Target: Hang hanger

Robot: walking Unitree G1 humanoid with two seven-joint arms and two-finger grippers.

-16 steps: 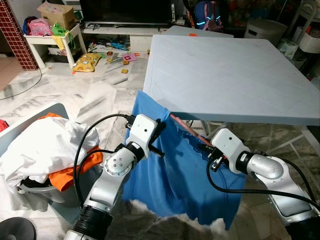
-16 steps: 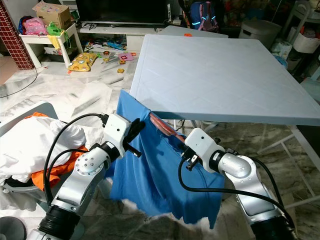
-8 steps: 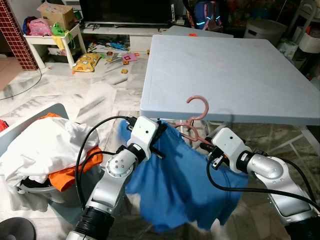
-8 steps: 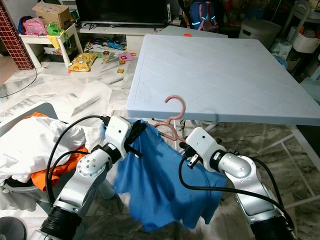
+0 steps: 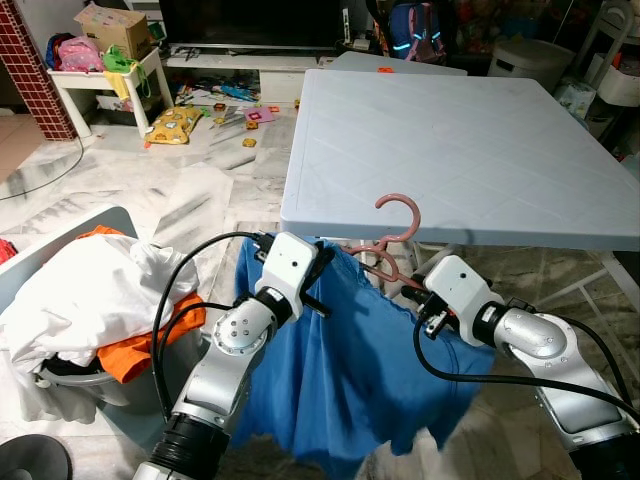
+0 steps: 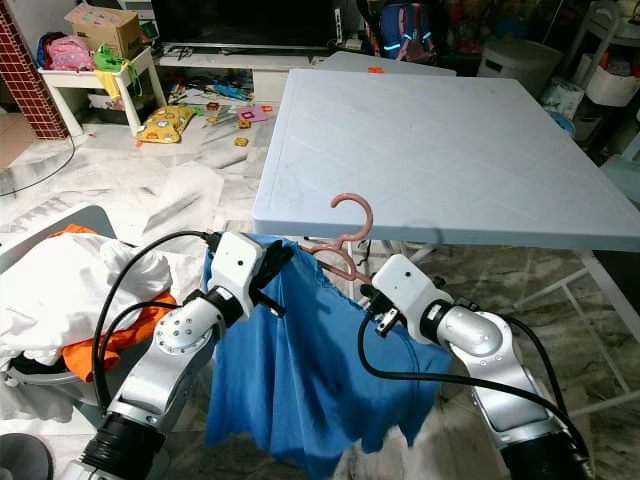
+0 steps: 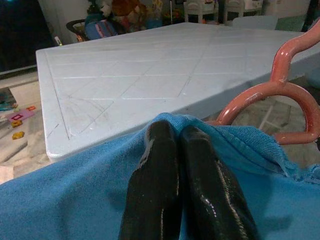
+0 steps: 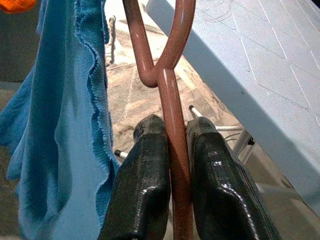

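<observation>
1. The hanger (image 5: 392,240) is pink, and its hook rises just above the near edge of the pale blue table (image 5: 470,150), in front of the edge rather than hooked on it.
2. A blue shirt (image 5: 340,380) is draped on the hanger and hangs below the table edge, between the two arms, its hem near the floor.
3. The right gripper (image 8: 170,165) sits just below the table edge, to the right of the hook. Its jaws are closed on the hanger's pink bar, one finger on each side, just beneath the fork where the neck splits.
4. The left gripper (image 7: 175,150) is on the other side of the hanger, at the shirt's upper left. Its jaws are pressed together on a fold of the blue cloth, near the collar edge, with the hanger's curved wire just beside the fingertips.
5. Both arms are raised in front of the robot, with black cables looping from each wrist.
6. To the robot's left stands a grey basket (image 5: 75,385) heaped with white and orange clothes.
7. Farther back, toys (image 5: 215,105) lie scattered on the marble floor, near a small white stand (image 5: 110,80) with a cardboard box on it.
</observation>
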